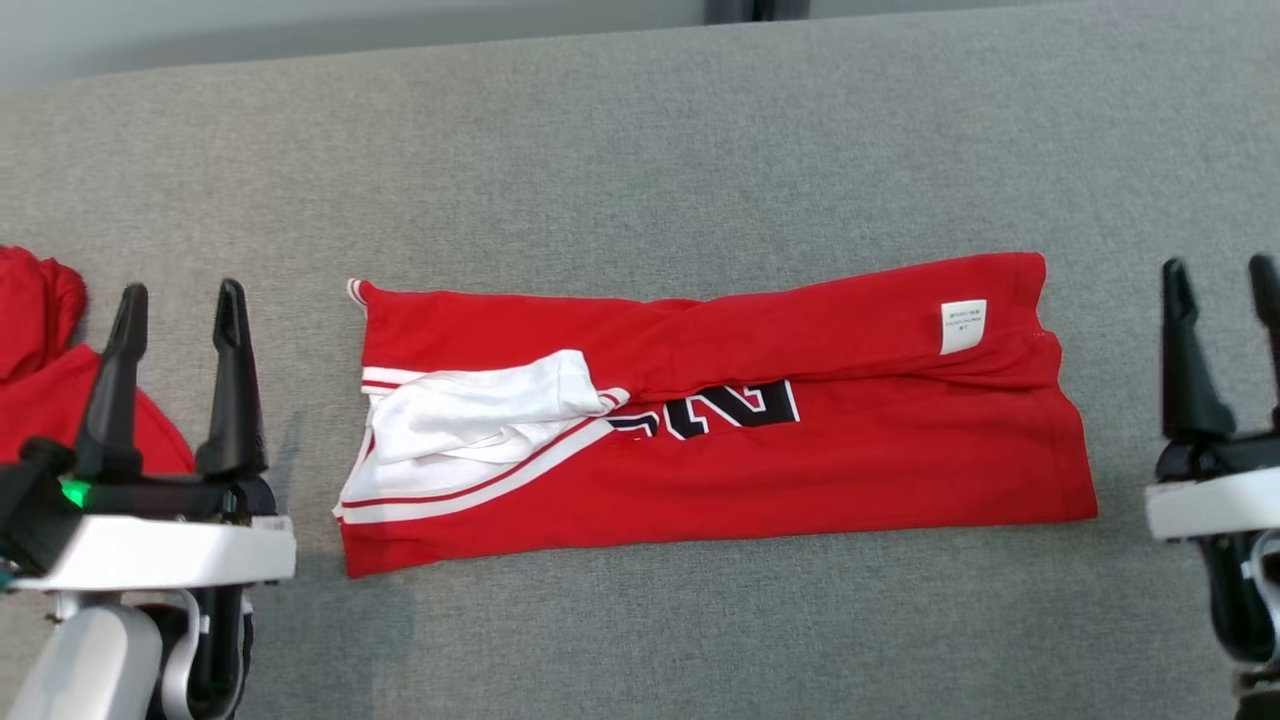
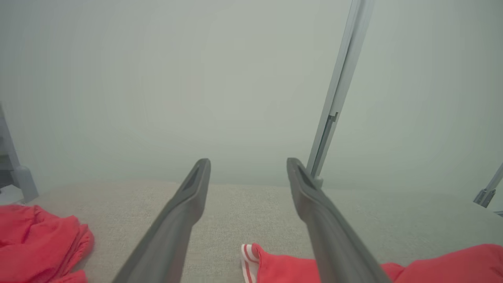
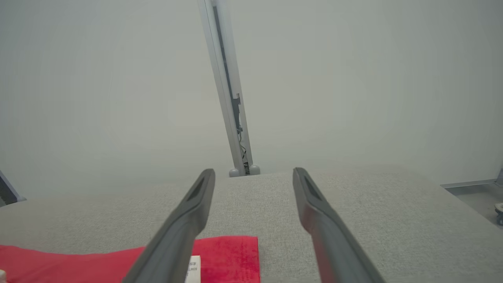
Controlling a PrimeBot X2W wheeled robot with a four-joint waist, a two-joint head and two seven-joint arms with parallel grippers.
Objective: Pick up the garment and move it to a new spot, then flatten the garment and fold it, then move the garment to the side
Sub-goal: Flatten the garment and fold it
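Red garment (image 1: 800,470) folded into a long strip, middle of grey table (image 1: 640,150), black number (image 1: 730,408), white label (image 1: 962,326), left gripper (image 1: 180,300) and right gripper (image 1: 1218,268) both spread wide, holding nothing

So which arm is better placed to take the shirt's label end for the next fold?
Right. The shirt has its label end beside the right arm, jaws open; the left arm sits at the far sleeve end.

Matt cloth garment (image 1: 800,480) (rough woven table (image 1: 640,150))
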